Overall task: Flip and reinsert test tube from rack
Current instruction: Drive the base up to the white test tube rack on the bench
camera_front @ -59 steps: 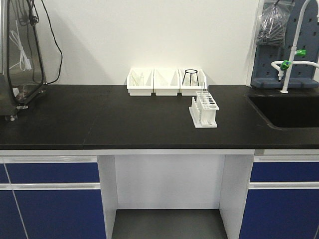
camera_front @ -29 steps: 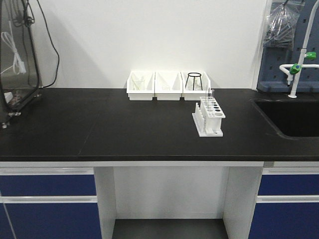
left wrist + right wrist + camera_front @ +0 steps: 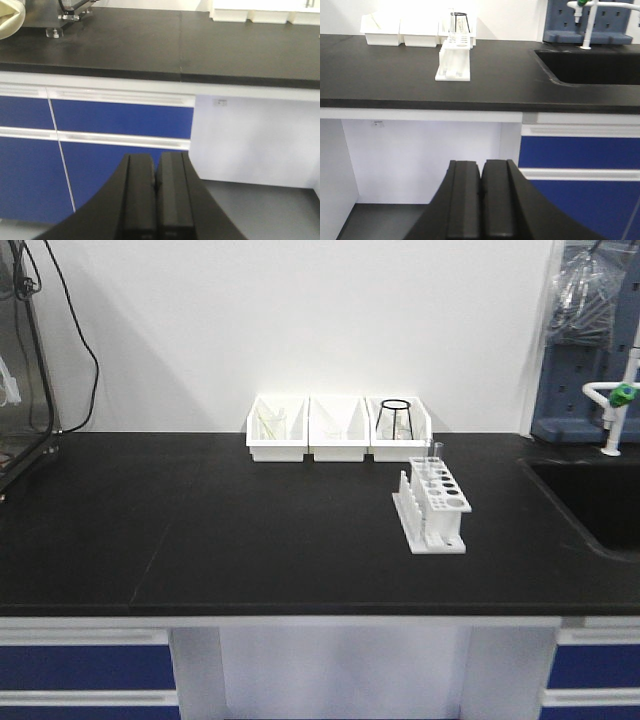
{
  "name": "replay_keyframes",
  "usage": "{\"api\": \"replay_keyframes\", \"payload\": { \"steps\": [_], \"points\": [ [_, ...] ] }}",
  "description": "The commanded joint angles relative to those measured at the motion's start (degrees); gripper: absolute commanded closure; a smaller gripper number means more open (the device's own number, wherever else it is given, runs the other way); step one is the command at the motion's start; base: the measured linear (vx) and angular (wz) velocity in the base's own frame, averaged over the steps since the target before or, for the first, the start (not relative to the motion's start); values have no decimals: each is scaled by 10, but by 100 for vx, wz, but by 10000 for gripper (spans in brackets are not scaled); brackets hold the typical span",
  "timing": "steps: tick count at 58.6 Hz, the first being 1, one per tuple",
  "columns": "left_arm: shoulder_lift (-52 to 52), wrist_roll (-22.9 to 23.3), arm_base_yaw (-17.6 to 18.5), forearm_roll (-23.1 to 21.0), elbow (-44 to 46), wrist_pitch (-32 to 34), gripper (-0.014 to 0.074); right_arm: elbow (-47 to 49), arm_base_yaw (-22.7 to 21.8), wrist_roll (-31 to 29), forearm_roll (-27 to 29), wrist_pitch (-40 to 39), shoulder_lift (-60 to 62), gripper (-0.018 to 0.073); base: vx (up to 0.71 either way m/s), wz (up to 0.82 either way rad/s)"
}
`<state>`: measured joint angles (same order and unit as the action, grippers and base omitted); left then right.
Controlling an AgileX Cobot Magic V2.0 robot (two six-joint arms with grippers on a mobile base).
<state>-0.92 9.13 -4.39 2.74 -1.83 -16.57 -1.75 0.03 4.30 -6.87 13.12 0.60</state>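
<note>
The white rack (image 3: 437, 507) stands on the black counter (image 3: 250, 530), right of centre; it also shows far off in the right wrist view as the rack (image 3: 454, 62). A slim clear test tube (image 3: 437, 452) stands upright at the rack's far end, faint against the wall. My left gripper (image 3: 155, 186) is shut with nothing between its fingers, low in front of the blue cabinet drawers. My right gripper (image 3: 481, 189) is also shut and empty, below the counter's front edge. Neither gripper shows in the front view.
Three white bins (image 3: 339, 428) line the back wall, one holding a black wire stand (image 3: 395, 418). A sink basin (image 3: 600, 502) lies at the right with a tap (image 3: 618, 405). Equipment with cables (image 3: 25, 370) stands at the far left. Blue drawers (image 3: 120, 117) sit below.
The front view has moved closer to the counter and shifted; the rack and bins now look larger and sit lower and further right. Nothing on the counter has moved.
</note>
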Motion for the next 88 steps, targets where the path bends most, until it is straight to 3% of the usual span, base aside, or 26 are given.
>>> {"api": "replay_keyframes", "payload": {
  "steps": [1,88],
  "points": [
    [-6,0,4,-3,0,49,603,-1,0,0,-8,-45,6,568,37,10],
    [-6,0,4,-3,0,49,603,-1,0,0,-8,-45,6,568,34,0]
  ]
}}
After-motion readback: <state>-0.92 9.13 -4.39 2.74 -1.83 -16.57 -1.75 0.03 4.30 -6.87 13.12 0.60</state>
